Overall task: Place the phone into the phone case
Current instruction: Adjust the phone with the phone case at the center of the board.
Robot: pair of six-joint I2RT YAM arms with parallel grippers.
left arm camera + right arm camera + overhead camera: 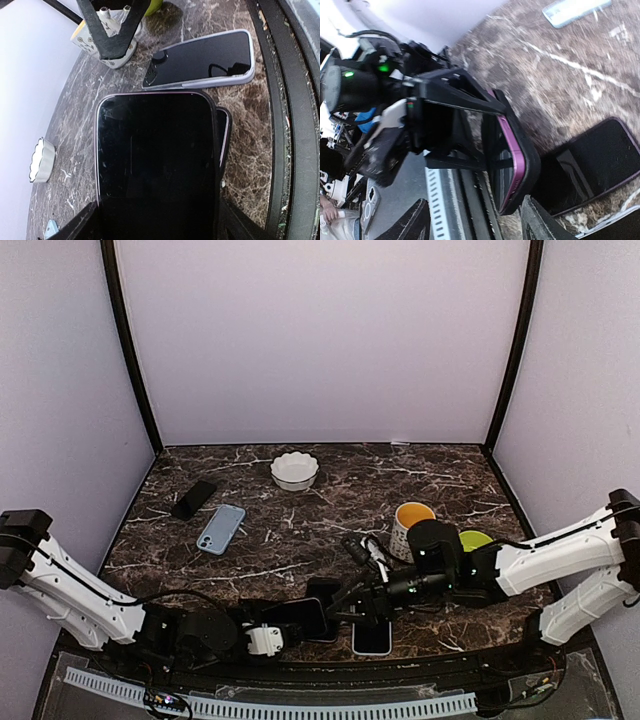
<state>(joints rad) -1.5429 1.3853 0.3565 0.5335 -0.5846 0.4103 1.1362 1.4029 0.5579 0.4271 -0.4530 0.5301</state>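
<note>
While clamping phone (155,165) across its sides in left hand (157,227), over another phone lying on surface (300,530) | right hand (472,215) spread wide beside phone's end, gripping nothing | step, likely: lining phone up with case | next: press its edges evenly into case behind it

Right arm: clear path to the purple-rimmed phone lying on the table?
Probably yes: that phone lies mostly uncovered just beside the right gripper; the held phone stands only at its end.

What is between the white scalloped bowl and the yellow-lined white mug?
Only bare dark marble tabletop separates bowl and mug, in the top view.
</note>
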